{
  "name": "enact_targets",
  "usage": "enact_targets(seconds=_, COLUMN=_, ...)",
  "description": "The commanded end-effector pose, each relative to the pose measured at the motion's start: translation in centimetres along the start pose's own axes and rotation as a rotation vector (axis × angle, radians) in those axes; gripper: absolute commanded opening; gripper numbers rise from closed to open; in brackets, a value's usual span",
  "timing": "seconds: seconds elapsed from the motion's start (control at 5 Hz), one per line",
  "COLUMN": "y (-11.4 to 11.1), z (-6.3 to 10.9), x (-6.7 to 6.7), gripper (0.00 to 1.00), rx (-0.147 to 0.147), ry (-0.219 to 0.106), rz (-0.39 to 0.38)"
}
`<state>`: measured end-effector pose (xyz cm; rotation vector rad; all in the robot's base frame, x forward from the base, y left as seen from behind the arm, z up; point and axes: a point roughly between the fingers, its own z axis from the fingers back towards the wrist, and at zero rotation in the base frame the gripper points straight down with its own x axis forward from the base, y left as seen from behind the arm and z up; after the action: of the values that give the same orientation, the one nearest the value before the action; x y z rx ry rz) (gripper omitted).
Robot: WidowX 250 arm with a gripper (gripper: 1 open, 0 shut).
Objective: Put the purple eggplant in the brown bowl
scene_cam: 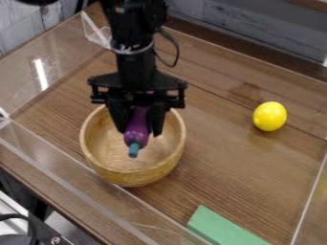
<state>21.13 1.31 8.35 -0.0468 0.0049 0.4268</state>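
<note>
1. One gripper (137,113), its jaws clenched on the eggplant.
2. One eggplant (136,133), purple with a teal-blue tip pointing down, held over the inside of the bowl; whether it touches the bottom I cannot tell.
3. One bowl (132,177), round and brown; apart from the eggplant at its opening, nothing else shows in it.
4. One lemon (270,116), yellow, well apart from the bowl, on the table (220,158).
5. One green block (227,228), lying flat near the table's edge.

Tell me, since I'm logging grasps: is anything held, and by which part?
The pincer holds the purple eggplant by its upper end, teal tip down.
</note>
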Motion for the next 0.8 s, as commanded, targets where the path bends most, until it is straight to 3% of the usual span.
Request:
enact_targets(seconds=0.0, y=-0.02, z=0.13, x=-0.05, gripper=0.0, rx=-0.013, ry=-0.05, rz=-0.012)
enact_targets(seconds=0.6, y=-0.1, z=-0.62, x=-0.14, gripper=0.0, rx=-0.011, ry=-0.04, rz=-0.014)
